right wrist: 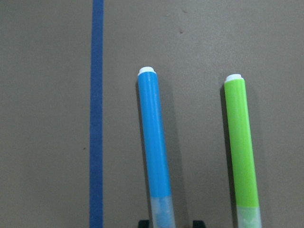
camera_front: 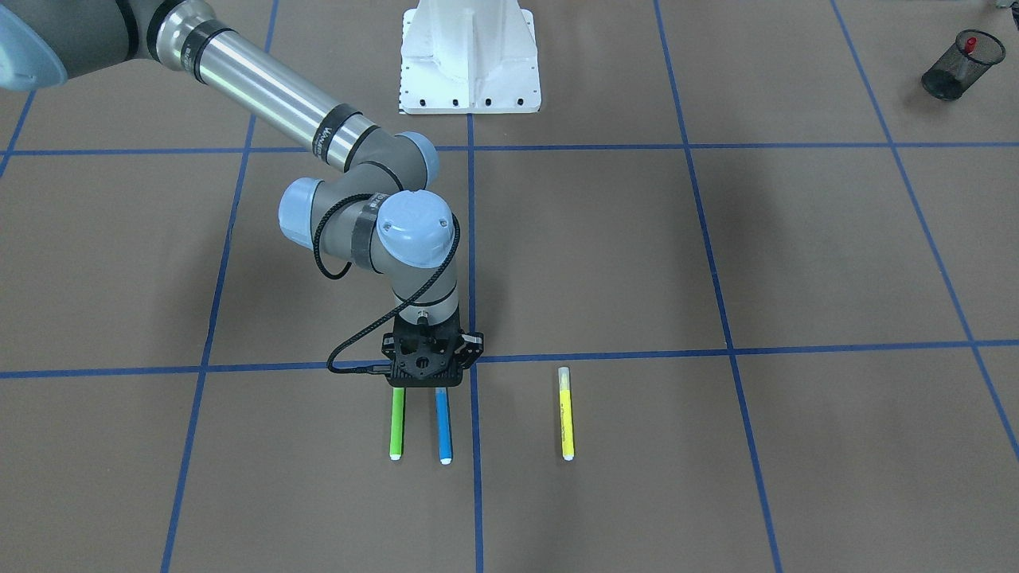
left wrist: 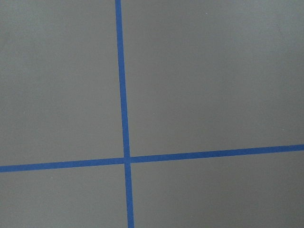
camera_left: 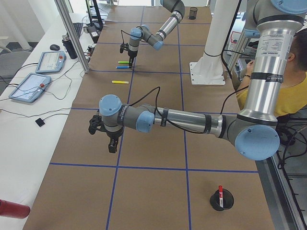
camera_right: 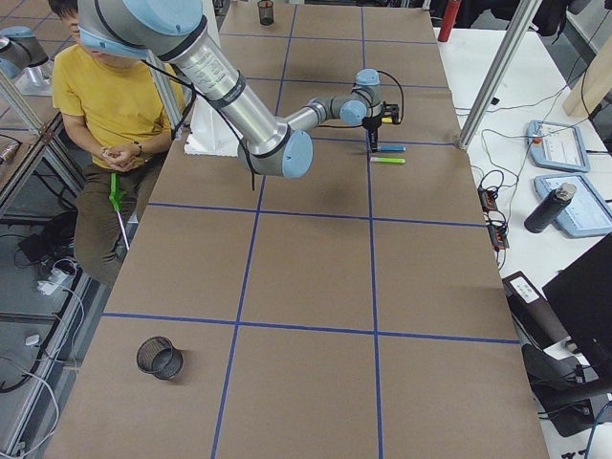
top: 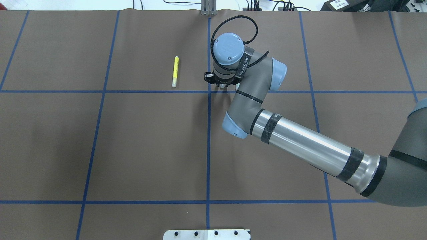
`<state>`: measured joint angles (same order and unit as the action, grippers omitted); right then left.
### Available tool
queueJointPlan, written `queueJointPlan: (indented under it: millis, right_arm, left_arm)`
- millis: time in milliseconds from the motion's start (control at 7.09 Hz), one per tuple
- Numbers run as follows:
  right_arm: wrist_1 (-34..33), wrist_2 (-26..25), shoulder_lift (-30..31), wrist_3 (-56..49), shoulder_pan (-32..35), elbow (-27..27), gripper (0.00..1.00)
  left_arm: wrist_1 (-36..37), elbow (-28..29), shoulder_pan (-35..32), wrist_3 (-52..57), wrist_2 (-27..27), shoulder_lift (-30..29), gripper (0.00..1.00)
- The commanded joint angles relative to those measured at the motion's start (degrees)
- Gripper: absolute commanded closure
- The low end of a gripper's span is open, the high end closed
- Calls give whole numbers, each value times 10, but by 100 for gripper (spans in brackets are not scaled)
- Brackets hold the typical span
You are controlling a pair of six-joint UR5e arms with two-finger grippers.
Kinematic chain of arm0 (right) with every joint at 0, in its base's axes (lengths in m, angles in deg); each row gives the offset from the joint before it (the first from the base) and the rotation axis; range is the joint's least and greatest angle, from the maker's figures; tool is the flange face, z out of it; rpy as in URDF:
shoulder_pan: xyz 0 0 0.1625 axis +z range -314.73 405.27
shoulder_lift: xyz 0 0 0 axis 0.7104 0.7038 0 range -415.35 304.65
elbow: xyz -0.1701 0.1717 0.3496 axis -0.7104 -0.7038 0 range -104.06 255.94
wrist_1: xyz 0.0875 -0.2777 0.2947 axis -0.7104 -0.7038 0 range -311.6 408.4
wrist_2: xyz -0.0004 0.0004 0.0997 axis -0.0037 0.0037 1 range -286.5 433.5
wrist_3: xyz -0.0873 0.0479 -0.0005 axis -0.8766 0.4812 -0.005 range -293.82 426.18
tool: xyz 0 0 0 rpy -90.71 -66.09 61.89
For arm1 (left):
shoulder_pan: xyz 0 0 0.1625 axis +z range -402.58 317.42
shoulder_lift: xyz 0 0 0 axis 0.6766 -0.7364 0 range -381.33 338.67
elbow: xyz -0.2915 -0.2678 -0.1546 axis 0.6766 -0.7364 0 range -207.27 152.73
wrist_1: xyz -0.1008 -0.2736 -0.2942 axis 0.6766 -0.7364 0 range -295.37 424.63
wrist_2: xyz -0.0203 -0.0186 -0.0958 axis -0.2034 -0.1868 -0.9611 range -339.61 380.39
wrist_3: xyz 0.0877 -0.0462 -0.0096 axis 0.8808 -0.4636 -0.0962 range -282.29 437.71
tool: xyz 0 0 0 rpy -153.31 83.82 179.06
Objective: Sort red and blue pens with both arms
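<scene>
The blue pen (right wrist: pixel 154 152) lies flat on the brown mat beside a green marker (right wrist: pixel 242 147), white ends pointing away from the robot. My right gripper (right wrist: pixel 170 223) hangs straight over the blue pen's clear cap, closing, one fingertip on each side of it. From the front, the blue pen (camera_front: pixel 443 426) pokes out from under that gripper (camera_front: pixel 430 374). The red pen (camera_front: pixel 970 44) stands in a black mesh cup (camera_front: pixel 951 65) at the robot's far left. My left gripper (camera_left: pixel 103 136) hovers over bare mat; I cannot tell whether it is open or shut.
A yellow marker (camera_front: pixel 566 414) lies a short way to the side of the blue pen. An empty mesh cup (camera_right: pixel 160 357) sits at the robot's right end. The white pedestal (camera_front: pixel 470 56) stands at the back, and a person in a yellow shirt (camera_right: pixel 105 96) sits behind it.
</scene>
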<state>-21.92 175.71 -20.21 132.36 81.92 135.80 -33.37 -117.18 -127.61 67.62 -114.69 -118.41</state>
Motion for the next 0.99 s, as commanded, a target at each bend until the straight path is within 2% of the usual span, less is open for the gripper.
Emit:
queueJointPlan:
  millis: [0,423,565,706,847]
  right_arm:
    - [0,0,0,0,-2,-1,63]
    - [0,0,0,-1,-3,-5,66]
    - [0,0,-1,-2,-3,-5,74]
    - [0,0,-1,-2,-3,-5,98]
    - [0,-1,-2,-2,-3,-5,100]
  left_arm:
    - [0,0,0,0,0,0,0]
    - [0,0,0,0,0,0,0]
    - [0,0,0,0,0,0,0]
    - [0,0,0,0,0,0,0]
    - [0,0,0,0,0,0,0]
